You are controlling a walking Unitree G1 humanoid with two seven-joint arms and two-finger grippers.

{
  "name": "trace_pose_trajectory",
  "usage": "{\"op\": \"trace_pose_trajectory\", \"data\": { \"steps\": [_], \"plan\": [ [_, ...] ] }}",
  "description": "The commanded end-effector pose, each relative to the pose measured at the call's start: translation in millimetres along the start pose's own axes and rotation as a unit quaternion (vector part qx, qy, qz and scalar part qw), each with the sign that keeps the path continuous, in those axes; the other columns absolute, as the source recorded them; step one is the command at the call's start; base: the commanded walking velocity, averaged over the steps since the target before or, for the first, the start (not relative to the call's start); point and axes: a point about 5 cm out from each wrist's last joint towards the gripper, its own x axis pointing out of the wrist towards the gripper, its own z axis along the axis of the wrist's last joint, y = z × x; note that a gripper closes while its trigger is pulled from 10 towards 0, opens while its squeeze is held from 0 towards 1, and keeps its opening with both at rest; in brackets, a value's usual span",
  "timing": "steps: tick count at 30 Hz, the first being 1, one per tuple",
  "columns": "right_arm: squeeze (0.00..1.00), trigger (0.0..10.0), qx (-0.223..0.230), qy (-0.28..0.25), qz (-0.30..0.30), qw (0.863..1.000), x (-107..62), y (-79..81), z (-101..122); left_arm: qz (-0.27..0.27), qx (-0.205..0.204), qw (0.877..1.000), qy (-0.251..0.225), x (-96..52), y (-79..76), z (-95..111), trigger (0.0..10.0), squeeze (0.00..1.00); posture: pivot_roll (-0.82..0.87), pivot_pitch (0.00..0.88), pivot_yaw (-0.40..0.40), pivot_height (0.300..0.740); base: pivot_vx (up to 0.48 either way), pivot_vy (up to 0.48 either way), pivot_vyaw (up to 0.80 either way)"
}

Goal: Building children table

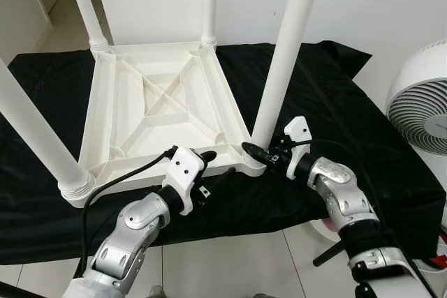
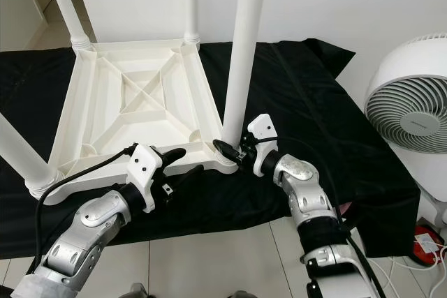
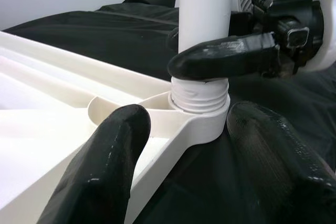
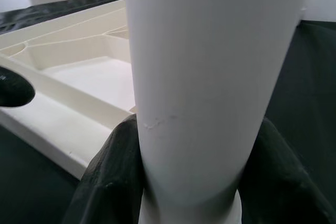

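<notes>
Both silver arms reach forward from the bottom of the head views, elbows bent, wrists angled inward toward the same near corner of an upturned white children's table. That table lies top-down on a black cloth spread over a low surface, its ribbed underside facing up.

On the robot's left, the left tool is held low and nearly level. Its two black fingers are spread apart, straddling the table's near edge rail just beside the corner socket; one finger lies over the rim, the other outside it above the cloth. They grip nothing.

On the robot's right, the forearm rises from the lower right and the wrist turns left. The right tool is closed around the base of the near right leg, just above the threaded collar where the leg enters the socket. From the right wrist camera, its fingers press against both sides of the white tube.

This leg stands upright in its corner. Three more white legs stand at the other corners: near left leg, far left leg and far right leg.

Off to the right of the cloth stands a white fan on a pale tiled floor.
</notes>
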Motion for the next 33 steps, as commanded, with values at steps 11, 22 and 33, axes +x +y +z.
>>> {"op": "trace_pose_trajectory", "data": {
  "steps": [11, 22, 33],
  "plan": [
    [0.00, 10.0, 0.060, 0.019, -0.240, 0.969, 8.6, 23.9, -4.9, -0.029, 0.003, 1.000, -0.004, -1.2, -2.5, -2.1, 10.0, 0.00, -0.06, 0.004, -0.015, 0.740, 0.000, 0.000, 0.00],
    [0.38, 10.0, 0.074, 0.000, -0.261, 0.963, 10.3, 36.3, 1.0, -0.023, 0.008, 1.000, -0.004, -3.9, -0.1, 0.4, 10.0, 0.00, -0.05, 0.023, -0.010, 0.740, 0.000, 0.000, 0.00],
    [1.00, 10.0, 0.057, 0.005, -0.155, 0.986, 4.0, 24.4, 7.2, -0.018, 0.014, 1.000, -0.008, -3.4, 1.7, 5.2, 10.0, 0.00, -0.04, 0.040, -0.010, 0.740, 0.000, 0.000, 0.00]
  ]
}}
